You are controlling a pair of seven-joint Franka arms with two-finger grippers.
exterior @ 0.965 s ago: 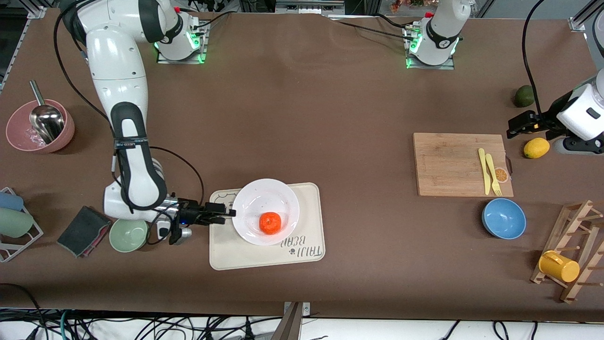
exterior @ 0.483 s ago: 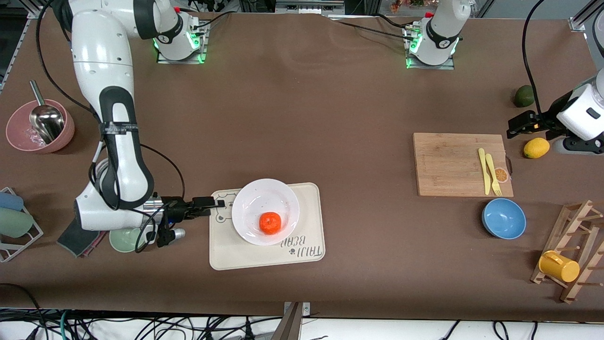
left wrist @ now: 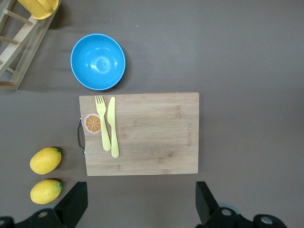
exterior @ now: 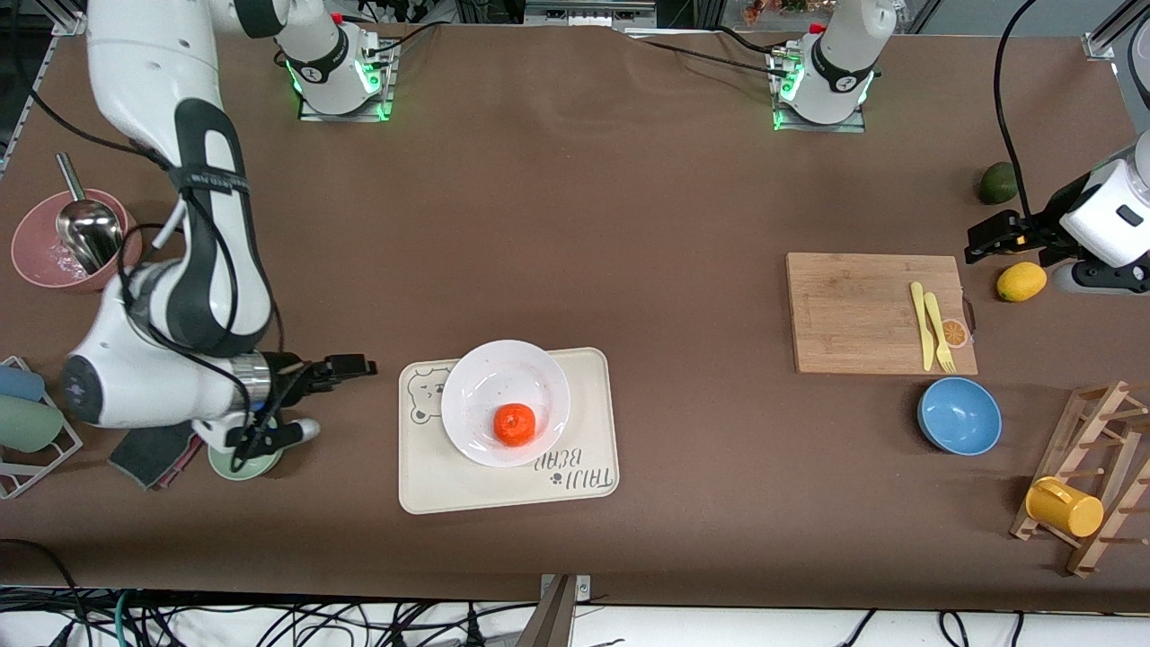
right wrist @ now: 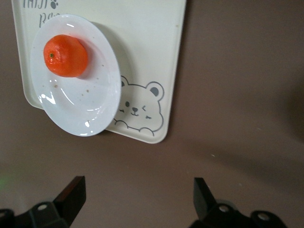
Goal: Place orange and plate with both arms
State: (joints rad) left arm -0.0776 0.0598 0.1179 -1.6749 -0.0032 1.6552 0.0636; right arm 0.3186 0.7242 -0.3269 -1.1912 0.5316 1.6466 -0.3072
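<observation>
The orange (exterior: 515,424) (right wrist: 65,55) rests in the white plate (exterior: 485,382) (right wrist: 83,107). The plate sits on a beige bear tray (exterior: 588,422) (right wrist: 152,52). My right gripper (exterior: 359,366) (right wrist: 137,186) is open and empty over bare tablecloth. It is a short way off the tray's edge, toward the right arm's end of the table, and touches nothing. My left gripper (exterior: 986,241) (left wrist: 141,190) is open and empty, up over bare cloth beside the wooden cutting board (exterior: 862,310) (left wrist: 142,135).
Under the right arm lie a green bowl (exterior: 241,460) and a dark cloth (exterior: 148,449). A pink bowl with a ladle (exterior: 76,243) stands farther back. Near the left arm are a blue bowl (exterior: 959,415), a lemon (exterior: 1021,281), an avocado (exterior: 997,182) and a mug rack (exterior: 1078,485).
My right gripper has drawn back from the plate's rim toward the right arm's end of the table, open throughout. Plate, orange and left arm have not moved.
</observation>
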